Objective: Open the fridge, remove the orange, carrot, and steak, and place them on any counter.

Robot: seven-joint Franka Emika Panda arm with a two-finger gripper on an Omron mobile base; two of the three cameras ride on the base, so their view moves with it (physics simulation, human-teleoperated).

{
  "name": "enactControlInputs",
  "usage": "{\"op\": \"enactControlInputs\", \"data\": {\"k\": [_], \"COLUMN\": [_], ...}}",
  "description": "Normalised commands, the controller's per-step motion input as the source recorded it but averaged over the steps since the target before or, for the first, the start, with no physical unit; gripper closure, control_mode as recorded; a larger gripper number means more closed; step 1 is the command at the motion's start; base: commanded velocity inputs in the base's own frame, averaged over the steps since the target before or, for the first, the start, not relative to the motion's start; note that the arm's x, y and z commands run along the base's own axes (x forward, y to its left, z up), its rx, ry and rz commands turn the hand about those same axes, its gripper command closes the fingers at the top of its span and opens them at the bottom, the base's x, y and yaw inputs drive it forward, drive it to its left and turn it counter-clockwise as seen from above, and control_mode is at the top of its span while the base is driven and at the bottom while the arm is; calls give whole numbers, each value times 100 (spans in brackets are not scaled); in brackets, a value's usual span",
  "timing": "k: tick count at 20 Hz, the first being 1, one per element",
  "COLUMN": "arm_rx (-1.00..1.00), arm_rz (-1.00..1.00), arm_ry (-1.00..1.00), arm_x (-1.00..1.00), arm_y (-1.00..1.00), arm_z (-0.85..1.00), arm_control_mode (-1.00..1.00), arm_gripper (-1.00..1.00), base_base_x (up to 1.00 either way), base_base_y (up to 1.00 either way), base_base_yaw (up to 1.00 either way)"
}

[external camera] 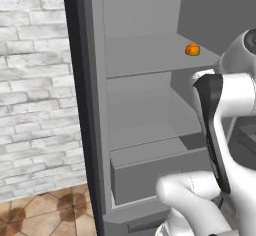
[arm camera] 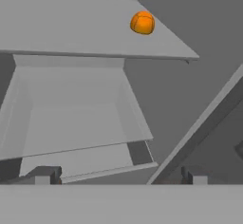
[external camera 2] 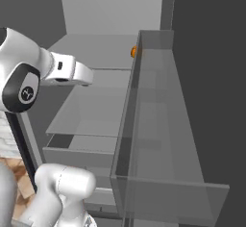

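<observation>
The fridge (external camera: 91, 105) stands open, with light grey shelves inside. The orange (external camera: 192, 49) rests near the right rear of an upper shelf; it also shows as the orange (arm camera: 142, 23) in the hand view, and half hidden behind the door bin as the orange (external camera 2: 134, 51). My gripper (arm camera: 118, 176) is open and holds nothing. It sits in front of the fridge interior, below and short of the orange, aimed at the shelves. My hand (external camera 2: 72, 73) reaches straight ahead. The carrot, the steak and the counter are out of view.
The open fridge door (external camera 2: 209, 77) stands at my right, and its clear door bin (external camera 2: 144, 125) juts toward the shelves. A grey drawer (external camera: 145, 172) sits low in the fridge. A brick wall (external camera: 35, 80) and tiled floor (external camera: 50, 210) lie to the left.
</observation>
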Motion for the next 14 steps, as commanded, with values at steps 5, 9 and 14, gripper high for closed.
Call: {"op": "enactControlInputs", "data": {"k": [5,9,14], "arm_rx": [-5,0,7], "arm_rz": [-11,-5,0], "arm_ry": [1,0,0], "arm_x": [42,25,13], "arm_y": [-32,-24,-17], "arm_z": [1,16,29], "arm_control_mode": [-100,-100,-100], "arm_gripper": [-100,-100,-100], "base_base_x": [0,0,0], "base_base_y": [0,0,0], "base_base_yaw": [0,0,0]}}
